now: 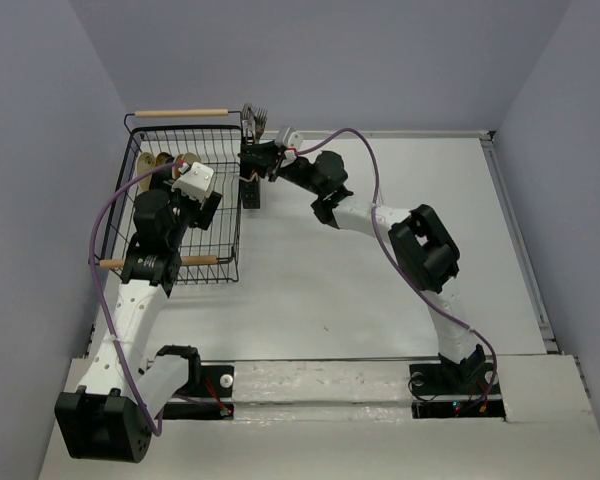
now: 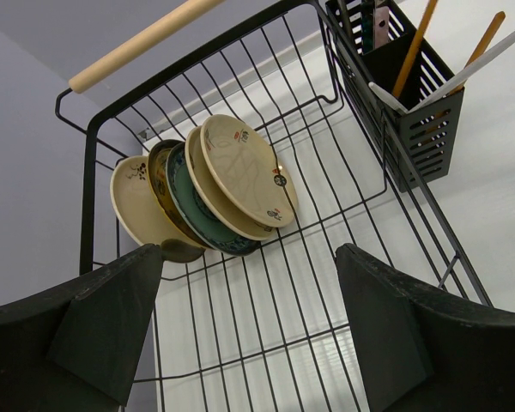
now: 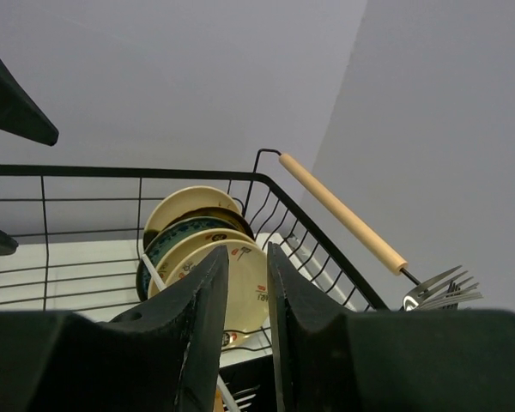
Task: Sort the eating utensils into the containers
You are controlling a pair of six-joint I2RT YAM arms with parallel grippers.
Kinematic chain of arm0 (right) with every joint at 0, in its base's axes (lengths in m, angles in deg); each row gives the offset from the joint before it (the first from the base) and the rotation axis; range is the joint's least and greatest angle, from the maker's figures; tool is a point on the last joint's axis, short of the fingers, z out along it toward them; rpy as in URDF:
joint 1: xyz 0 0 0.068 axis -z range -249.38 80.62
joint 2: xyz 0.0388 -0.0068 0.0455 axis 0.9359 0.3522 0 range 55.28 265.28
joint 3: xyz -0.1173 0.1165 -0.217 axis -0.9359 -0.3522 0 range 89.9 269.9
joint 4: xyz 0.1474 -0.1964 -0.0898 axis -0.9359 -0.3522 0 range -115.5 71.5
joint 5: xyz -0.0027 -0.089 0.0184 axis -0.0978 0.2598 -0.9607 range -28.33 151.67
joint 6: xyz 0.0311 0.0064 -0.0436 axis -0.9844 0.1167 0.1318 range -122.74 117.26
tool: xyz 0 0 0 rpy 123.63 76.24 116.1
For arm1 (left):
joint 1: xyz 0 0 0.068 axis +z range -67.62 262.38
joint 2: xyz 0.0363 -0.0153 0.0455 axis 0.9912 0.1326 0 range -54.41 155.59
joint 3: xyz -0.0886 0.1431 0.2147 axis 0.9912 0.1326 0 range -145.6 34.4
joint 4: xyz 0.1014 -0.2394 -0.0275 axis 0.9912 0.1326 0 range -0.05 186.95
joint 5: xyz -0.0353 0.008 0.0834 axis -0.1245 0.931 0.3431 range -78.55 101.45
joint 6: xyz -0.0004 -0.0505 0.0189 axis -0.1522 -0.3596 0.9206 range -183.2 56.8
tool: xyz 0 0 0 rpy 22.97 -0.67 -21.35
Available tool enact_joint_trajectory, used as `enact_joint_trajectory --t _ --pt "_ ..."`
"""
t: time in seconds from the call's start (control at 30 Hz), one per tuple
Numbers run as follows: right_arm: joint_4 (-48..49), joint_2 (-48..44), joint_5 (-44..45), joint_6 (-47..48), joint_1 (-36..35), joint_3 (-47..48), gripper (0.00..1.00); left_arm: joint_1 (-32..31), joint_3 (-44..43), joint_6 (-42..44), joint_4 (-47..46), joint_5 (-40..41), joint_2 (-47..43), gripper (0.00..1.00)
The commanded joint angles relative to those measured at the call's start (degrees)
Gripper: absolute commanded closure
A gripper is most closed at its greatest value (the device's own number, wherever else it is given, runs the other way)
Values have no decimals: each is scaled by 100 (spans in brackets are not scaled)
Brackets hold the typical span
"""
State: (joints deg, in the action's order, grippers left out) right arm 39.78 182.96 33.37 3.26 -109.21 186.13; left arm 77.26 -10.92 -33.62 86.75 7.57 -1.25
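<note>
Left fingers fill the bottom of the left wrist view, spread wide with nothing between them. The left gripper is released, hanging over the rack floor with the plates just ahead of it. No utensil shows under or between those fingers. What matters lies forward and to its right: a caddy hung just outside the rack wall, with chopsticks standing near-upright in it, tops leaning away from the hand, plus a pale stick I can't identify. A second caddy sits beyond that one, mostly cut off. The right gripper is pinched to a narrow slit; nothing shows in the slit, and I can't tell whether it grips something lower down. From above it sits right over the caddies at the rack's side, so it's the nearer arm by far. The forks stand tines-up just ahead and to its right. No loose utensil shows on the table. Judgement: any further drop goes in vertical, long axis upright, and belongs to the right arm — the left would have to cross the rack wall.
</note>
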Motion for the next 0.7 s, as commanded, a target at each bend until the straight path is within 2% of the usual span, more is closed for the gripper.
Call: enact_joint_trajectory --t 0.0,0.1,0.3,0.4,0.5,0.6,0.63,0.67 --pt "236 -120 26 130 -42 -51 71 38 85 65 -234 -8 -70 5" --pt "245 -164 17 130 -42 -69 74 38 85 74 -234 -16 -70 4" --pt "52 -506 -212 -54 -94 -148 66 38 94 74 -234 -34 -70 5" --pt "-439 -919 -107 -46 -147 -131 62 38 102 74 -234 -51 -61 4" --pt "-1150 -1393 358 -160 -147 -43 61 38 94 65 -225 -34 -78 4" --pt "-2510 -1850 1183 -117 -147 299 54 38 102 74 -225 -25 -96 4" --pt "-3794 -1904 1743 -38 -147 883 51 38 102 74 -225 -34 -96 4" --pt "-4468 -1922 2001 -3 -78 1202 49 38 102 83 -225 -34 -105 4"
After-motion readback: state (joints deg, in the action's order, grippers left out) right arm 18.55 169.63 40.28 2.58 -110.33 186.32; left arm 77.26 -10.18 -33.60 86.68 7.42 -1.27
